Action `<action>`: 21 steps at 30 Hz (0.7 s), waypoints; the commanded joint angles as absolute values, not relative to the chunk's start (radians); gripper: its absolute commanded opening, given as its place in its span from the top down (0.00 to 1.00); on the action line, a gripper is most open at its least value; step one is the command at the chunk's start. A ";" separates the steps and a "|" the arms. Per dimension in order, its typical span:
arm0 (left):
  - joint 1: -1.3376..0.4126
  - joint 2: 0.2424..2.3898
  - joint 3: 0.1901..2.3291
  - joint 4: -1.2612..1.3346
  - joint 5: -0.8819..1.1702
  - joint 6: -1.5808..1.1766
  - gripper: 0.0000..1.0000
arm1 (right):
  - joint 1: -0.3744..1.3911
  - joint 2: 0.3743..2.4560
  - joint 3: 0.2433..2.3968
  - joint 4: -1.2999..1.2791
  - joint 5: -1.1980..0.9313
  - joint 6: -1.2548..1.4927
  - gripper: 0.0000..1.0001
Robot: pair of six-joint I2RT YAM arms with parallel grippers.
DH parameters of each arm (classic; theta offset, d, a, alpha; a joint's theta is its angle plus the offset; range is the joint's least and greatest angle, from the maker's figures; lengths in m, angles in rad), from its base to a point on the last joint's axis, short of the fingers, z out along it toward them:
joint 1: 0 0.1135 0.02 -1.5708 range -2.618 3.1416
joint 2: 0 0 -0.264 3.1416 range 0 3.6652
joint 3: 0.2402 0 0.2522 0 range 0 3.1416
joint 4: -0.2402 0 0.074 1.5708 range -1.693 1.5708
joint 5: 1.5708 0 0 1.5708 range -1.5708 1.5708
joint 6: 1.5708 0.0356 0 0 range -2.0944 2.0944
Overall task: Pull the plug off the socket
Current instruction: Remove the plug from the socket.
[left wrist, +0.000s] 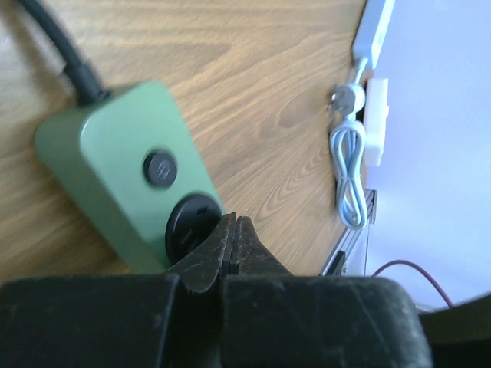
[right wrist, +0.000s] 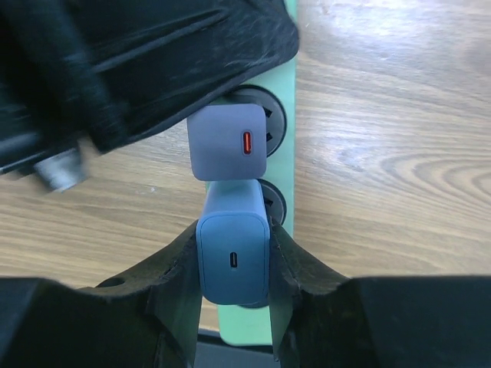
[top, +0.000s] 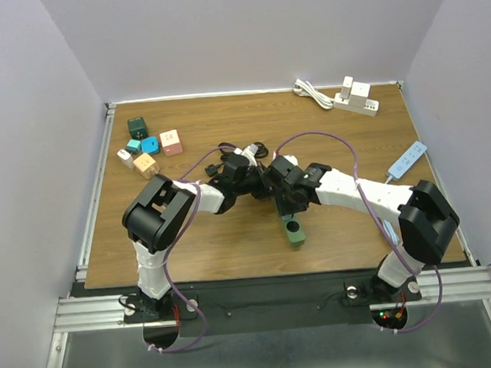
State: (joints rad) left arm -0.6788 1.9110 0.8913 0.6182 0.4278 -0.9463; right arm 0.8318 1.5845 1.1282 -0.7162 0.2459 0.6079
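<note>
Right gripper (right wrist: pixel 234 239) is clamped on both flanks of the slate-blue rectangular charger plug (right wrist: pixel 233 261), which sits seated in the sage-green plastic power strip (left wrist: pixel 100 165) beneath it. I'd say that side grip suits a straight pull. Just beyond its fingertips stands a lighter grey square charger (right wrist: pixel 229 142). Left gripper (left wrist: pixel 234 230), fingers pressed together and empty, has its tip at the strip's round socket, likely to pin the strip down.
</note>
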 commanded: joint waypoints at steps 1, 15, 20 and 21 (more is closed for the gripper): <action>-0.693 2.043 0.801 0.328 0.339 -0.842 1.00 | 0.811 1.471 1.270 -0.689 0.435 0.643 1.00; -0.692 2.074 0.812 0.341 0.322 -0.819 1.00 | 0.793 1.587 1.169 -0.631 0.235 0.539 1.00; -0.692 2.057 0.799 0.354 0.324 -0.818 1.00 | 0.792 1.670 1.206 -0.629 0.147 0.460 1.00; -0.693 2.056 0.799 0.354 0.324 -0.816 1.00 | 0.790 1.680 1.213 -0.630 0.134 0.450 1.00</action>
